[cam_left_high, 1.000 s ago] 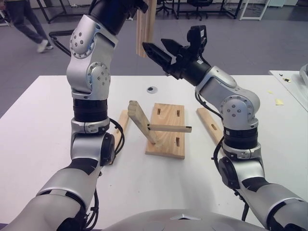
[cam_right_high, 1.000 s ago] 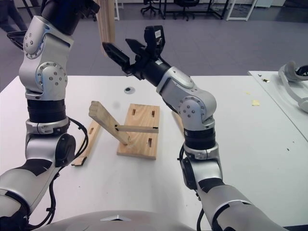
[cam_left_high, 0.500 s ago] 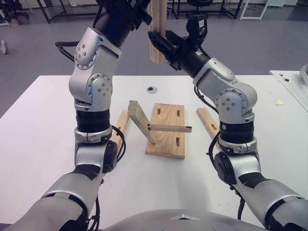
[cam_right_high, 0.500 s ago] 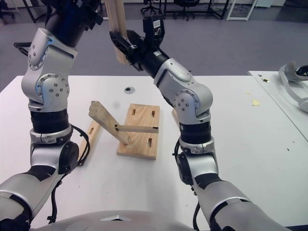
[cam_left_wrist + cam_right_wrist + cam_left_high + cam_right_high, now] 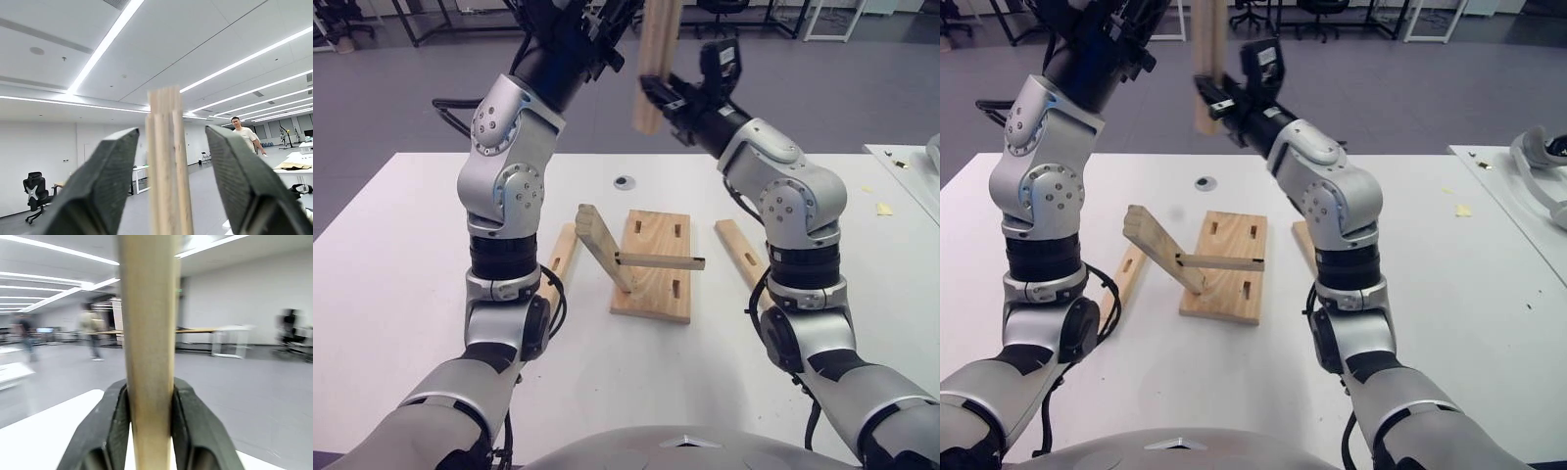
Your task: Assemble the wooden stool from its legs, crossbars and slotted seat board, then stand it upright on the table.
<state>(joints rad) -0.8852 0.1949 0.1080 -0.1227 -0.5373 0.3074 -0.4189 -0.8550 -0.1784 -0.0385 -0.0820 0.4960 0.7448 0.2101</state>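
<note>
place: open-plan lab | ceiling light strips (image 5: 105, 46) | office chair (image 5: 33, 188) | white table (image 5: 391, 255)

Floor (image 5: 382, 127): plain grey
Ceiling (image 5: 220, 24): white, long strip lights (image 5: 105, 46)
Walls (image 5: 44, 156): white-ish
Furniture: black office chair (image 5: 34, 188) by the wall

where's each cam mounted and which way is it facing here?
Left eye: head, looking forward-down at the table and seat board; both arms show.
Right eye: same scene, stereo pair.
Left wrist: faces up toward the ceiling; left gripper open around the stool leg.
Right wrist: faces the room; right gripper clamps that same leg.
</note>
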